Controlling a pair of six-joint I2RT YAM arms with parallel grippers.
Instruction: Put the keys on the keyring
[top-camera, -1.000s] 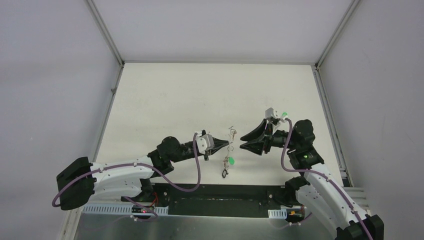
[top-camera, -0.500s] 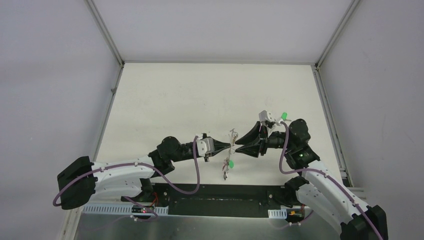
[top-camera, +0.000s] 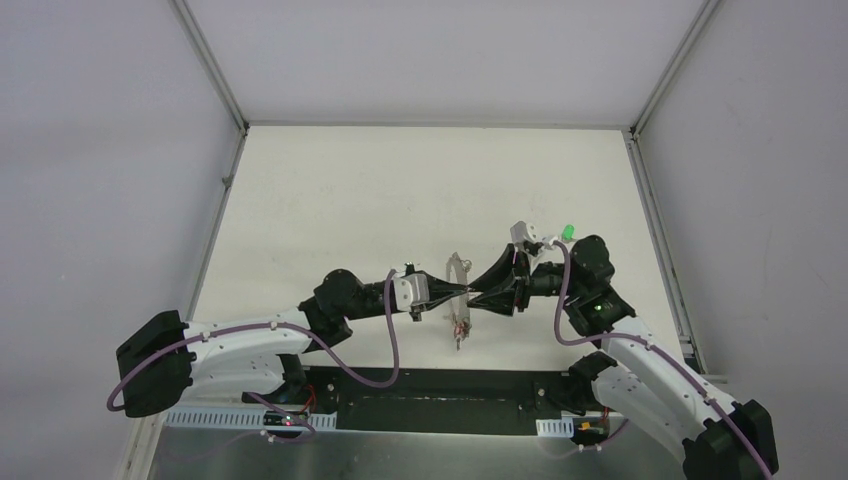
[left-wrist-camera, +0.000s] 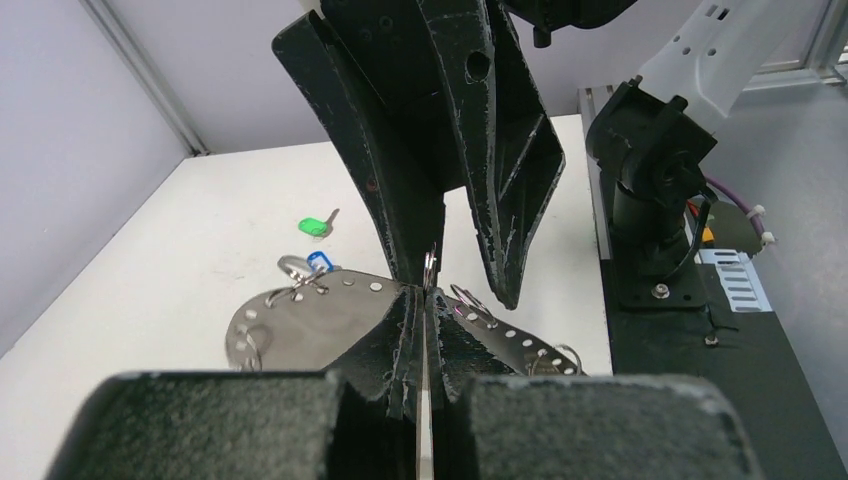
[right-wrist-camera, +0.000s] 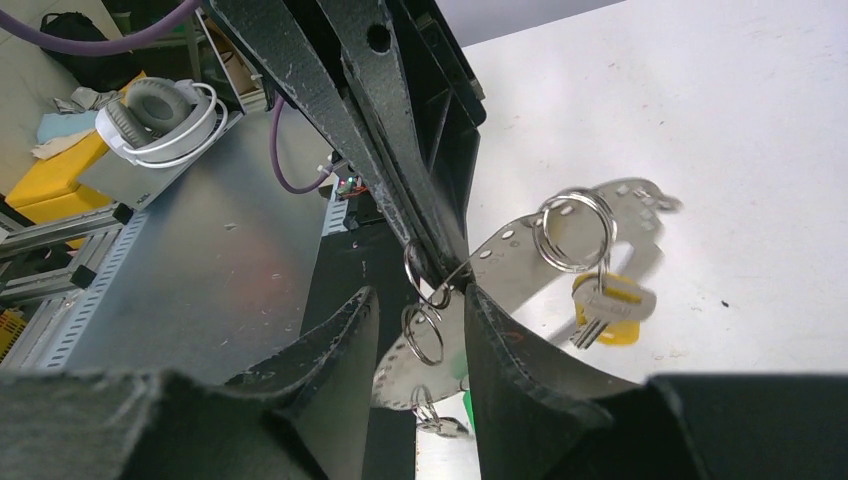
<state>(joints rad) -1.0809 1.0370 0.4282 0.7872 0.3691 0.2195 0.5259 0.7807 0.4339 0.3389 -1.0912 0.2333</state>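
Note:
The keyring is a thin silvery metal piece (left-wrist-camera: 310, 322) with holes along its edge and small split rings in them. My left gripper (top-camera: 464, 291) is shut on its edge and holds it above the table, also in the left wrist view (left-wrist-camera: 428, 296). A yellow-tagged key (right-wrist-camera: 606, 305) hangs from one split ring (right-wrist-camera: 574, 231); a blue tag (left-wrist-camera: 317, 262) hangs from another. My right gripper (right-wrist-camera: 420, 297) is open, tip to tip with the left gripper (right-wrist-camera: 400, 180), its fingers (left-wrist-camera: 392, 160) either side of a small ring (right-wrist-camera: 424, 332). A green-tagged key (top-camera: 568, 232) lies on the table.
The green-tagged key also shows in the left wrist view (left-wrist-camera: 316, 226), lying left of the right gripper. A black strip and a metal rail (top-camera: 440, 415) run along the near table edge. White walls bound the table at left, right and back.
My right gripper has moved left until its open fingers meet the left gripper's tip. The keyring in the left gripper has swung, and the hanging keys have shifted with it.

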